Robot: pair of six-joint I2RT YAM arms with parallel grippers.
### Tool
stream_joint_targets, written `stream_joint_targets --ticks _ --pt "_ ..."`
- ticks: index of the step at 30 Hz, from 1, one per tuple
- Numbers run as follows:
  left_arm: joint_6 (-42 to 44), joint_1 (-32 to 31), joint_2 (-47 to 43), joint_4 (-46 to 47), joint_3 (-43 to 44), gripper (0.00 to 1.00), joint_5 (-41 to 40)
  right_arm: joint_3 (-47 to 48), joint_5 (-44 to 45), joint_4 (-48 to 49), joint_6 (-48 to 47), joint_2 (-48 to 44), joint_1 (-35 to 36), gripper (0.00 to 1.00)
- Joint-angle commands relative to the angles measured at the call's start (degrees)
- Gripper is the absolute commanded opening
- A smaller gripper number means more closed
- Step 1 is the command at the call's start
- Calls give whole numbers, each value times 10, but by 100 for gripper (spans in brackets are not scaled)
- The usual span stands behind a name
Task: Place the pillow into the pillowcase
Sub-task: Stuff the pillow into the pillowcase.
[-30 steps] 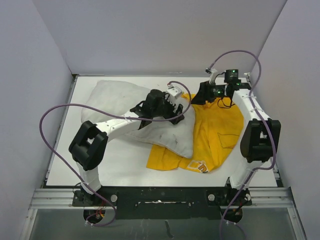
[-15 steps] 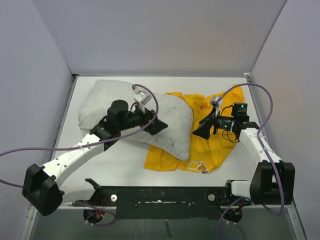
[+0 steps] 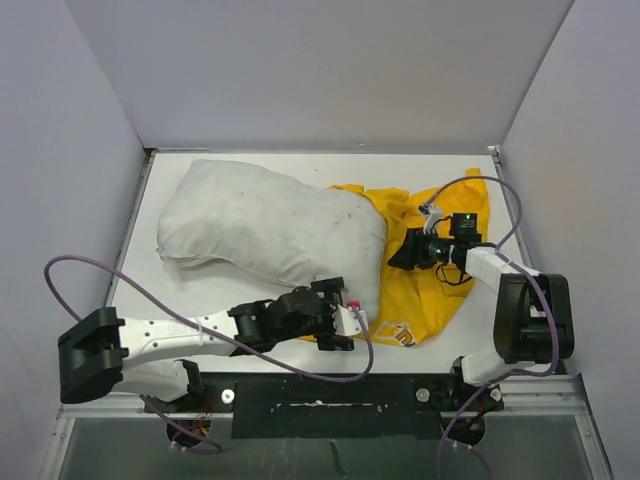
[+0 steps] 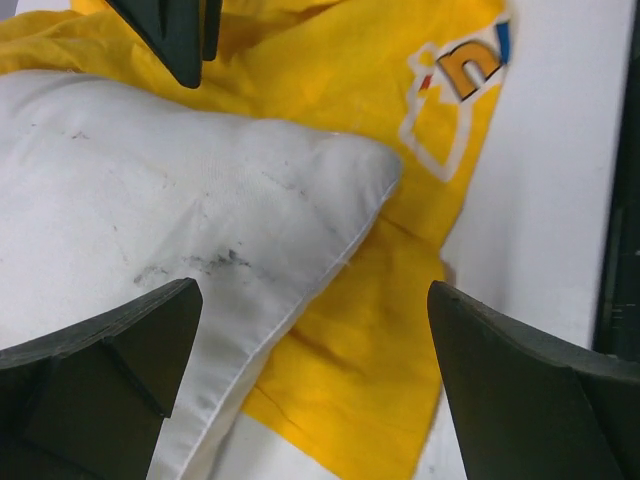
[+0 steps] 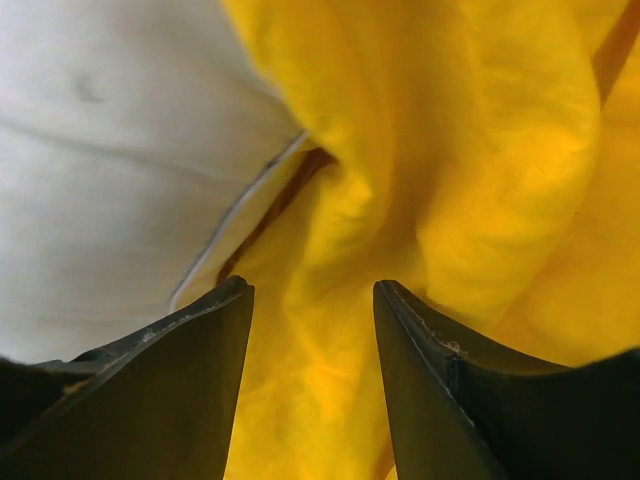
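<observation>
Three grey walls [image 3: 300, 70] around white table [image 3: 420, 165]; pillow [image 3: 265, 225] overlapping pillowcase [image 3: 425, 290]; left gripper [image 4: 312, 290] spread wide, right gripper [image 5: 312, 290] parted, gripping nothing.

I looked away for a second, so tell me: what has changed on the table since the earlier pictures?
The left hand left the top of the pillow and pulled back to its near right corner, open wide. The right hand came from the far edge down onto the yellow pillowcase; whether it grips is unclear. Pillow and pillowcase lie about where they were.
</observation>
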Motion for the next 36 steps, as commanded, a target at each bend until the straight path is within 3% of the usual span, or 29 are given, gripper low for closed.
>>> stream_joint_targets --ticks 1,6,8,10,13,15,17,19,25,30,36 --pt "139 16 75 82 52 98 -29 35 27 36 44 37 19 52" --pt "161 65 133 152 54 98 17 39 64 70 91 69 39 52" --pt "159 86 152 170 55 93 21 58 74 58 99 104 38 50" --pt "152 103 172 185 55 84 26 77 65 39 90 120 30 42" --pt "135 122 199 213 55 76 51 77 17 37 77 107 9 17" --pt "119 136 217 236 53 60 62 89 -52 17 41 93 -6 2" --pt "99 155 238 258 55 23 61 104 -148 -18 -29 79 -24 0" --pt "75 170 247 267 55 12 62 108 -204 -43 -70 57 -35 0" --pt "16 182 264 266 100 3 33 108 -352 -72 -120 -9 -42 0" --pt "-61 199 265 283 117 0 -3 152 -337 -229 -269 -7 -21 0" --pt "-133 217 269 282 151 0 9 179 -337 -314 -359 -1 -4 0"
